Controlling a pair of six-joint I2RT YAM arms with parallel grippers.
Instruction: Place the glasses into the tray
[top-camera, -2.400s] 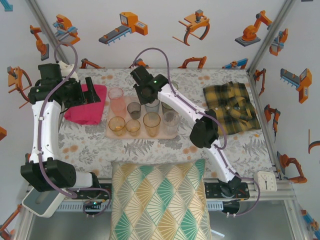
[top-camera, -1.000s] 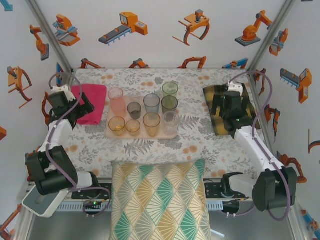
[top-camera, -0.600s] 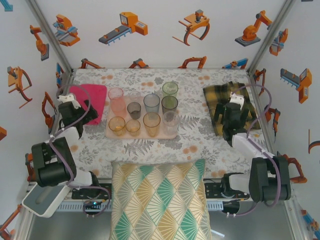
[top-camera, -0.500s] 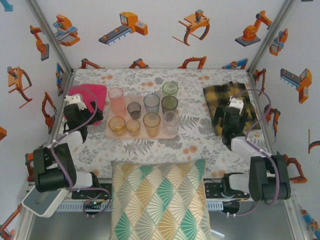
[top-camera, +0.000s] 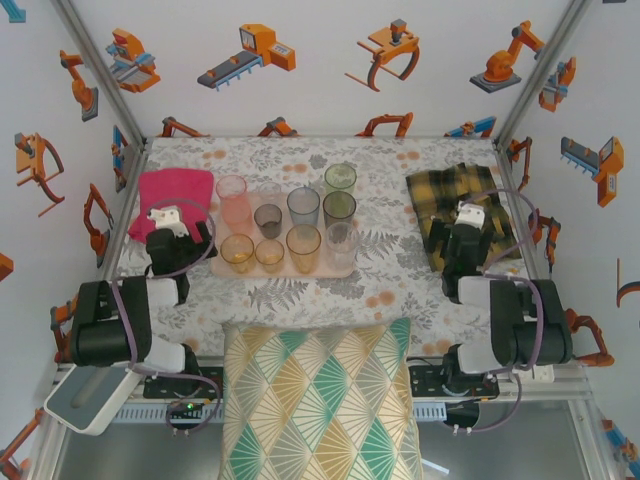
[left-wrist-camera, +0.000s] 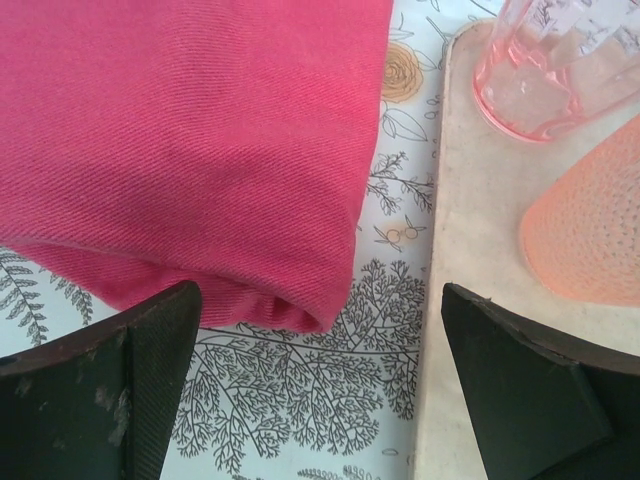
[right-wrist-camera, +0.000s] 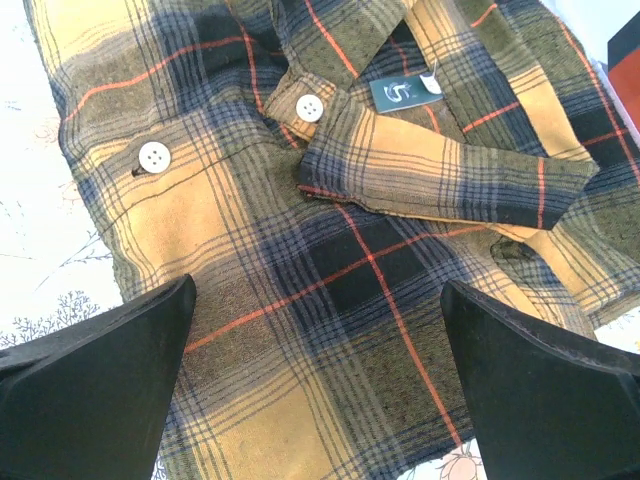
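Observation:
Several translucent glasses stand upright on the pale tray (top-camera: 300, 272) at mid-table, among them a tall pink glass (top-camera: 232, 200), a green glass (top-camera: 340, 178) and an amber glass (top-camera: 303, 247). My left gripper (top-camera: 178, 232) hangs open and empty left of the tray, at the near edge of the pink cloth (top-camera: 172, 190). The left wrist view has its gripper (left-wrist-camera: 320, 400) over the tablecloth between the cloth (left-wrist-camera: 200, 130) and the tray (left-wrist-camera: 470, 300), with the pink glass (left-wrist-camera: 545, 70) and an amber glass (left-wrist-camera: 590, 230) on it. My right gripper (top-camera: 465, 238) is open and empty over the plaid shirt (top-camera: 462, 205).
The right wrist view has the right gripper (right-wrist-camera: 320, 400) above the yellow plaid shirt (right-wrist-camera: 350, 200). A patterned cushion (top-camera: 320, 400) lies at the near edge between the arm bases. Bare floral tablecloth (top-camera: 400, 270) lies between the tray and the shirt.
Both arms have folded back toward the near edge, the left gripper sliding down along the pink cloth, the right swinging from over the glasses to the shirt. The glasses and tray have not moved.

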